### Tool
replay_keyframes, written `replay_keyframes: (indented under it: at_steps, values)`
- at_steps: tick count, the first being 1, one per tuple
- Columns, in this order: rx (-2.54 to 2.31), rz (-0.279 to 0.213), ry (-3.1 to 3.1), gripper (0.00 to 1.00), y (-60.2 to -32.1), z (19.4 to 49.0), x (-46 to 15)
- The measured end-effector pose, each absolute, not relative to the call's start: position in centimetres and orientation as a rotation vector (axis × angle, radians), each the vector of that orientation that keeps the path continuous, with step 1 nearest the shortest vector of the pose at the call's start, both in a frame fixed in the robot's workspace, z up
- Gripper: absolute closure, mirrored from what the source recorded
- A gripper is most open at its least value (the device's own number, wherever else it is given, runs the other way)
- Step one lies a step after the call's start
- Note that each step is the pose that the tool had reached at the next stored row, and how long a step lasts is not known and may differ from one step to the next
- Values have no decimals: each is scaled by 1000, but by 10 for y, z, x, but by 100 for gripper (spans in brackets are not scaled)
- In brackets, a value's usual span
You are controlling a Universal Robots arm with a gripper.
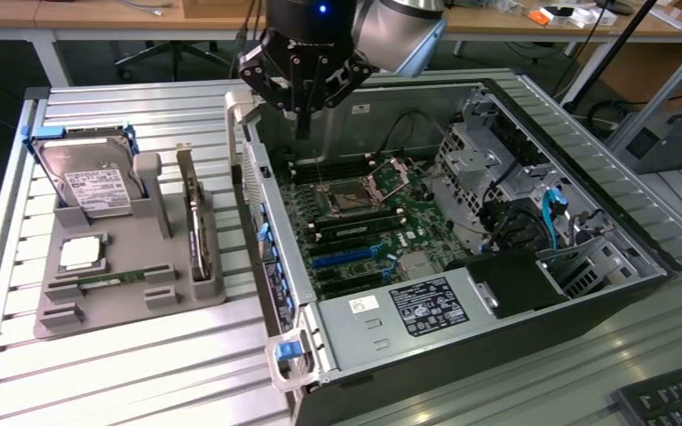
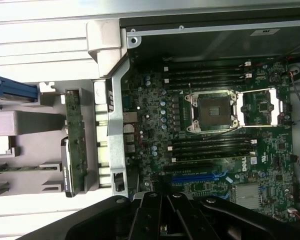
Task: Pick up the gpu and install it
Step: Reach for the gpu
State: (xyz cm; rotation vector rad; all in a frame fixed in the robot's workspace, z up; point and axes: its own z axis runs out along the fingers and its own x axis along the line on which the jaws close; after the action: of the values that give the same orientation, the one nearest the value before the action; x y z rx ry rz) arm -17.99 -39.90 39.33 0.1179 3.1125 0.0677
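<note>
The gpu (image 1: 199,224) stands on edge in a slot of the grey holder (image 1: 139,306), at the exterior view's left of the open computer case (image 1: 531,293). In the wrist view the gpu (image 2: 76,145) shows its green board edge-on beside the case wall. My gripper (image 1: 303,120) hangs over the far end of the case, above the motherboard (image 1: 371,222), well apart from the gpu. Its fingers are shut together with nothing between them. The gripper (image 2: 162,220) appears as dark links near the blue expansion slot (image 2: 195,177).
The holder also carries a silver hard drive (image 1: 99,186), a processor (image 1: 81,253) and a RAM stick (image 1: 110,280). Drive cages and cables (image 1: 519,204) crowd the case's right side. A keyboard (image 1: 673,399) lies at the near right on the slatted table.
</note>
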Motion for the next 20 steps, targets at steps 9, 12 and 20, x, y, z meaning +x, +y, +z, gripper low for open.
replay_keyframes:
  at_steps: [9,12,20]
  values:
    - [118,68,3112,89,-399,393,-185]
    - [118,68,3112,89,-399,393,-186]
    - [118,68,3113,89,-399,393,-188]
